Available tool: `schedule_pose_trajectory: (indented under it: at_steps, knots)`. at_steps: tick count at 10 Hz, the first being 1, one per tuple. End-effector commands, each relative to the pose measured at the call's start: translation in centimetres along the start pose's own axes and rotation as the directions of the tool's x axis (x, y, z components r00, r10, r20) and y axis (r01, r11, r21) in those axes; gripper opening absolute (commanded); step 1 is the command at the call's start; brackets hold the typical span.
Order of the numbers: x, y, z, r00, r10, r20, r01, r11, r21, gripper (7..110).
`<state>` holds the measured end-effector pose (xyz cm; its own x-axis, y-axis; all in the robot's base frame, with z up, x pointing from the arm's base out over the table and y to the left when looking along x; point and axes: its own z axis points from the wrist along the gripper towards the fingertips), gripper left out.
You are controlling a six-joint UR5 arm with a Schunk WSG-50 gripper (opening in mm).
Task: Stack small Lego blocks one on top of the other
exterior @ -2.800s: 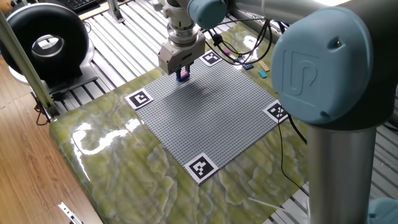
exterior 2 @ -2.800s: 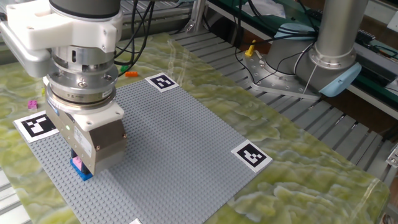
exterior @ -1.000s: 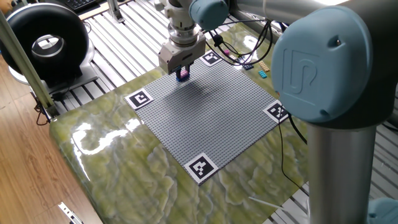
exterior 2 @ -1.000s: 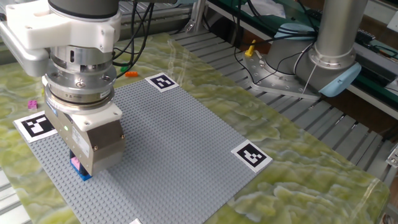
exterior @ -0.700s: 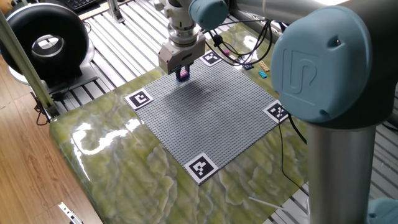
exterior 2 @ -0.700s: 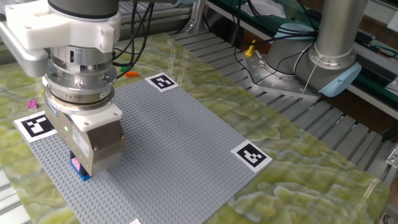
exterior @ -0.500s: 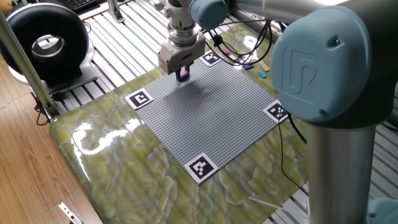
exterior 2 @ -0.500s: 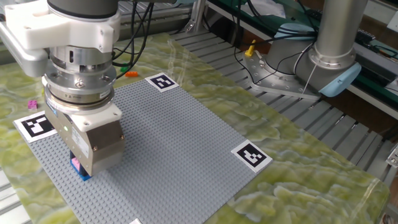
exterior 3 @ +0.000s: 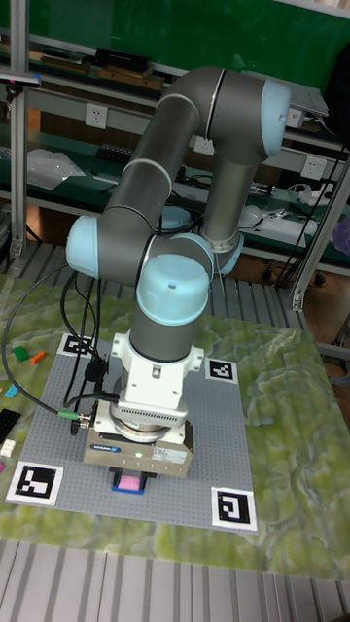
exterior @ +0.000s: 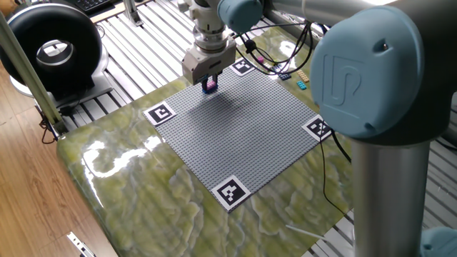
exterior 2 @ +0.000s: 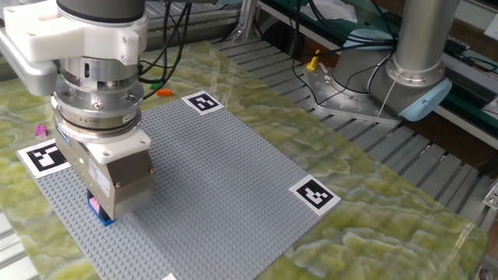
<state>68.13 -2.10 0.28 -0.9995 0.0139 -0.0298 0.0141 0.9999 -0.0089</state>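
Small magenta-pink studded brick [exterior 2: 94, 204] atop bright blue studded brick [exterior 2: 104, 218], near one edge of large grey studded baseplate [exterior 2: 226, 179]; stack clearest in the other fixed view and tall fixed view, reduced to a pink-blue speck in one fixed view. Two-finger gripper [exterior 2: 103, 208] low over stack; jaws nearly closed, fingers around the pink brick. Green marbled tabletop [exterior: 136, 185]; square fiducial markers [exterior 2: 314, 194] at baseplate corners; black ring-shaped device [exterior: 50, 50] beyond table edge.
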Motion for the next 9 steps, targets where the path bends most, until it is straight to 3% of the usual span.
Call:
schedule_pose_trajectory:
  at_steps: [1, 3, 4, 6, 7, 9]
  knots:
    - [0.6, -0.6, -1.4, 0.997, -0.06, -0.057, 0.059, 0.998, -0.017, 7]
    - [0.3, 0.6, -1.0, 0.985, -0.168, -0.039, 0.165, 0.984, -0.071, 7]
    - [-0.1, 0.8, -0.8, 0.982, -0.186, -0.023, 0.183, 0.98, -0.077, 44]
    - [-0.3, 1.0, -0.7, 0.98, -0.2, -0.016, 0.198, 0.977, -0.084, 44]
    - [-0.5, 0.8, -0.7, 0.979, -0.202, -0.016, 0.2, 0.977, -0.071, 66]
    - [0.1, 0.6, -1.4, 0.972, -0.233, -0.039, 0.23, 0.971, -0.061, 66]
